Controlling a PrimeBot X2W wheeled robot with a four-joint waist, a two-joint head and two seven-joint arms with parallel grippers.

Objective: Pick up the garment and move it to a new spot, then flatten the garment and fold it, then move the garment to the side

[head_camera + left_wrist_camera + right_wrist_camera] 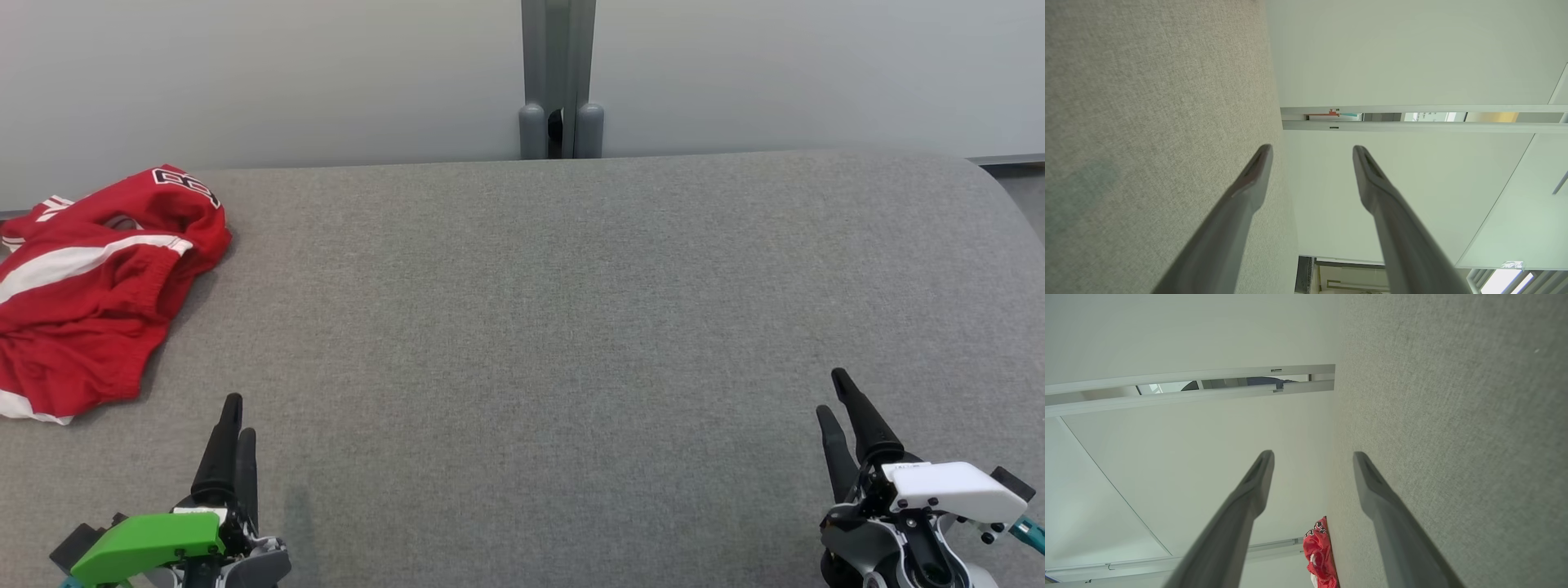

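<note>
The garment (90,286) is a red piece of sportswear with white stripes, lying crumpled at the far left of the grey table (555,327). It also appears small and distant in the right wrist view as the garment (1319,555). My left gripper (237,416) stands near the table's front left, below the garment and apart from it, open with nothing between its fingers (1249,179). At the front right my right gripper (834,392) is open and empty as well, its fingers (1376,486) spread over bare cloth.
A pale wall runs behind the table, with a grey post (559,82) at its middle. The table's back right corner (992,175) is rounded. The garment hangs over the table's left edge.
</note>
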